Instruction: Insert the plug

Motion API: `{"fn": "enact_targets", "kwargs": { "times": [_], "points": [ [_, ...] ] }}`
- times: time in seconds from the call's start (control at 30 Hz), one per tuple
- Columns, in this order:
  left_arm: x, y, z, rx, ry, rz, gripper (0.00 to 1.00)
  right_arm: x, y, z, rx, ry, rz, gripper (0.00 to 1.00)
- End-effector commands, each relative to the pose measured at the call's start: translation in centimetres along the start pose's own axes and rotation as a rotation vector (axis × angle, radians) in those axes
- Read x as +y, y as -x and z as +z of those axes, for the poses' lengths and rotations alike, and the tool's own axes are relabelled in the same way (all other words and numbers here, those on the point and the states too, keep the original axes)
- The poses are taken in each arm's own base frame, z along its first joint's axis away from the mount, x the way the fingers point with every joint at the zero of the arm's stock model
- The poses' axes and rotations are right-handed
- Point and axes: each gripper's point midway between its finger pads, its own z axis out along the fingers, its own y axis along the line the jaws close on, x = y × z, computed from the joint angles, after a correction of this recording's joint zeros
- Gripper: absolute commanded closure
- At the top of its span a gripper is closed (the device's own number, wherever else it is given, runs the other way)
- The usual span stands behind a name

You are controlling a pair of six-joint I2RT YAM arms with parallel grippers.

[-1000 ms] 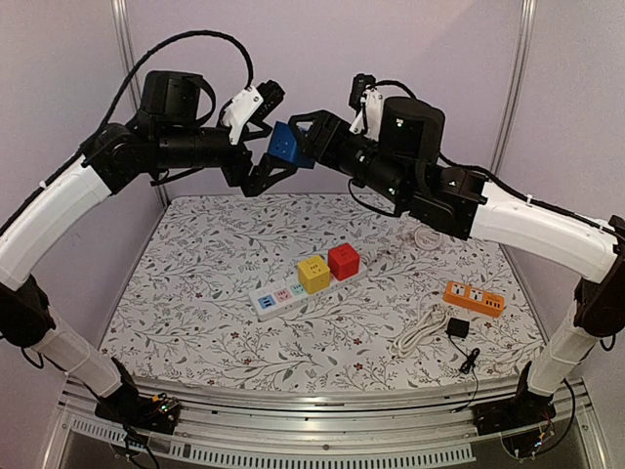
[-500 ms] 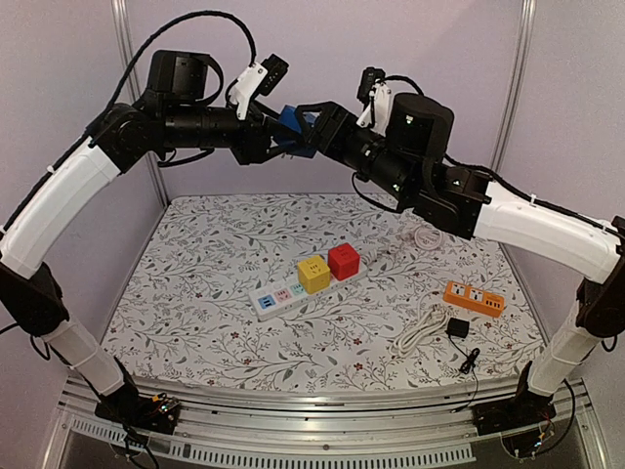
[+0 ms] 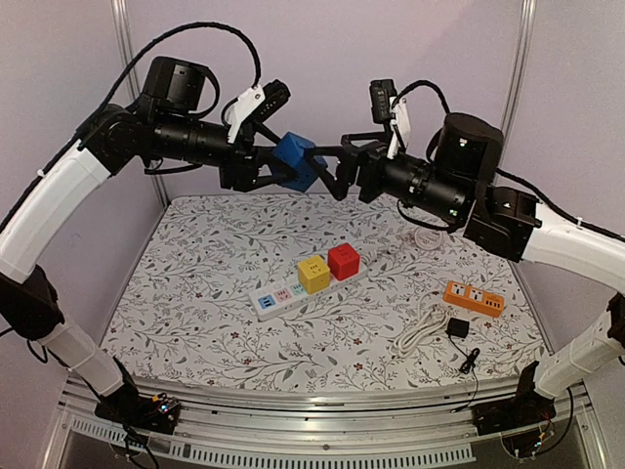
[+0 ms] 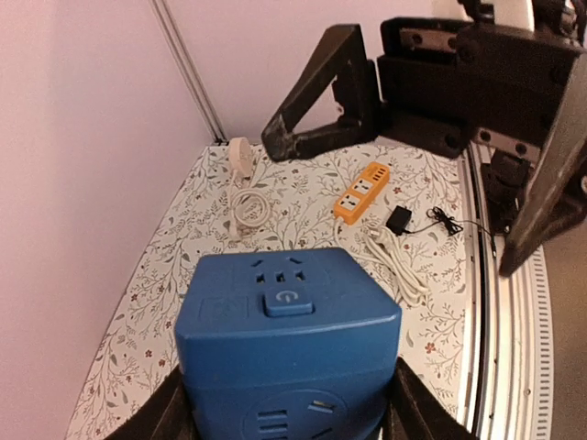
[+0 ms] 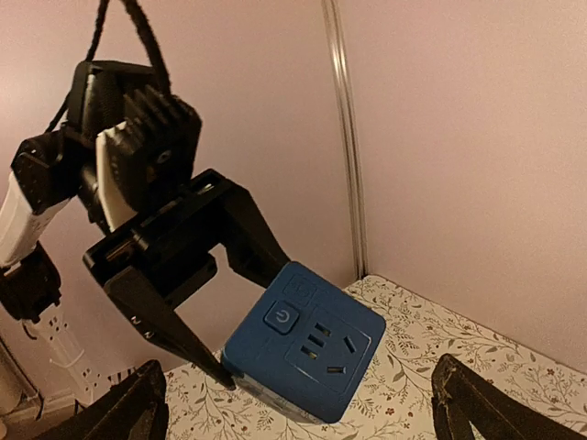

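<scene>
Fingers on the left arm (image 3: 269, 181) now pinch the blue cube socket (image 3: 298, 161) by two opposite sides. A second ago they stood spread and clear of it while the right arm held it. The right fingers (image 3: 339, 181) have since let go. They stand spread wide and have drawn back, with a gap between them and the cube. So the cube has changed carriers in mid-air, high above the white power strip (image 3: 293, 291) and somewhat beyond it.

As a judgement, the plugging step itself has not begun. The right arm must grip the cube again and bring it down to the strip's free outlets, which seem to lie at its left end, and it must keep the cube square in the pinch.

A yellow cube (image 3: 313, 274) and a red cube (image 3: 344, 261) already sit side by side on the strip's right part. To the right of the strip lie an orange strip (image 3: 474, 298), a loose white cable (image 3: 420, 330) and a small black adapter (image 3: 457, 329). The counter (image 3: 176, 293) under the strip wears a leafy floral cloth. Behind the strip rise plain pale walls with metal posts (image 3: 518, 78).
</scene>
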Motion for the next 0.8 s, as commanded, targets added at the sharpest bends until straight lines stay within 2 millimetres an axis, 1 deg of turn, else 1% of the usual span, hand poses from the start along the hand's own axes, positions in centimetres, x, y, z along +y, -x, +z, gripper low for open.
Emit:
{"fn": "enact_targets", "kwargs": {
  "times": [0.0, 0.03, 0.07, 0.13, 0.2, 0.23, 0.27, 0.33, 0.43, 0.47, 0.57, 0.67, 0.77],
  "points": [
    [-5.3, -0.7, -2.9, 0.006, -0.203, 0.169, 1.0, 6.6, -3.1, -7.9, 0.146, 0.473, -0.525, 0.01],
    [-6.5, -1.2, -3.2, 0.023, -0.246, 0.203, 1.0, 7.2, -4.8, -9.2, 0.197, 0.555, -0.595, 0.01],
    [-8.3, -2.1, -3.4, 0.055, -0.303, 0.245, 1.0, 7.2, -5.8, -9.9, 0.231, 0.587, -0.635, 0.01],
    [-10.6, -3.4, -3.7, 0.096, -0.372, 0.351, 1.0, 6.3, -6.5, -9.7, 0.263, 0.553, -0.679, 0.01],
    [-11.7, -3.7, -3.8, 0.107, -0.397, 0.373, 1.0, 5.8, -7.2, -9.6, 0.301, 0.546, -0.711, 0.01],
    [-12.0, -3.5, -3.8, 0.101, -0.405, 0.37, 1.0, 5.8, -7.9, -9.4, 0.336, 0.562, -0.719, 0.01],
    [-12.2, -3.4, -3.8, 0.098, -0.409, 0.371, 1.0, 5.8, -8.1, -9.3, 0.353, 0.572, -0.727, 0.01],
    [-12.3, -3.4, -3.6, 0.103, -0.405, 0.379, 1.0, 6.0, -9.1, -8.4, 0.403, 0.596, -0.7, 0.01],
    [-12.4, -3.5, -3.3, 0.111, -0.397, 0.386, 1.0, 6.5, -9.3, -6.7, 0.41, 0.61, -0.668, 0.01],
    [-12.4, -3.4, -3.2, 0.11, -0.393, 0.387, 1.0, 6.6, -9.7, -5.9, 0.414, 0.616, -0.653, 0.01],
    [-12.2, -3.5, -2.9, 0.117, -0.38, 0.389, 1.0, 7.3, -10.1, -4.5, 0.387, 0.64, -0.609, 0.01],
    [-12.0, -3.7, -2.8, 0.125, -0.368, 0.391, 1.0, 7.4, -9.7, -3.4, 0.347, 0.616, -0.581, 0.02],
    [-12.0, -3.9, -2.6, 0.128, -0.366, 0.391, 1.0, 7.3, -9.0, -2.3, 0.329, 0.58, -0.528, 0.06]
  ]
}}
